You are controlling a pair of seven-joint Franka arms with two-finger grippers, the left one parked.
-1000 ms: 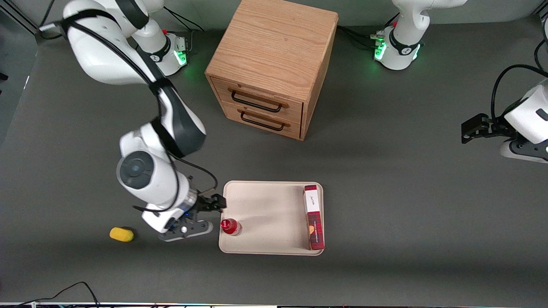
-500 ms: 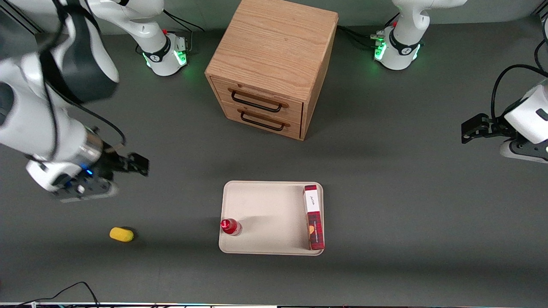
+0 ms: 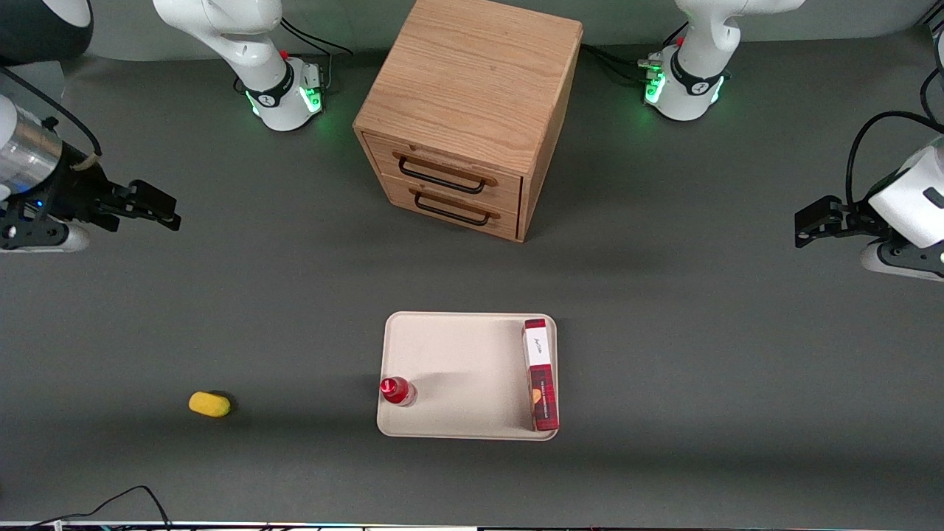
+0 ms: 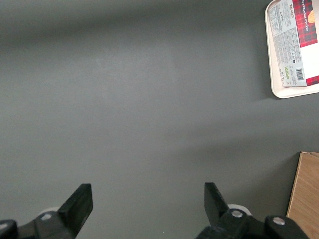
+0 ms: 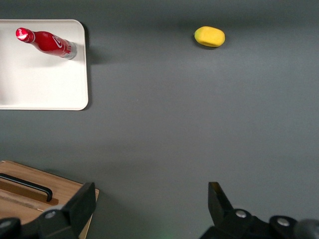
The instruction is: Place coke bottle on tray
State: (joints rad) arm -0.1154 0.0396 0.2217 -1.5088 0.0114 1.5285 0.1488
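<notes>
The coke bottle stands upright on the beige tray, in the tray's corner nearest the front camera on the working arm's side. It also shows in the right wrist view, standing on the tray. My right gripper is open and empty, raised high above the table toward the working arm's end, far from the tray. In the right wrist view its fingers are spread wide over bare table.
A long red plaid box lies on the tray along its edge toward the parked arm. A small yellow oval object lies on the table toward the working arm's end. A wooden two-drawer cabinet stands farther from the camera.
My right gripper has drawn away from beside the bottle, rising and moving toward the working arm's end of the table. The bottle stays standing on the tray.
</notes>
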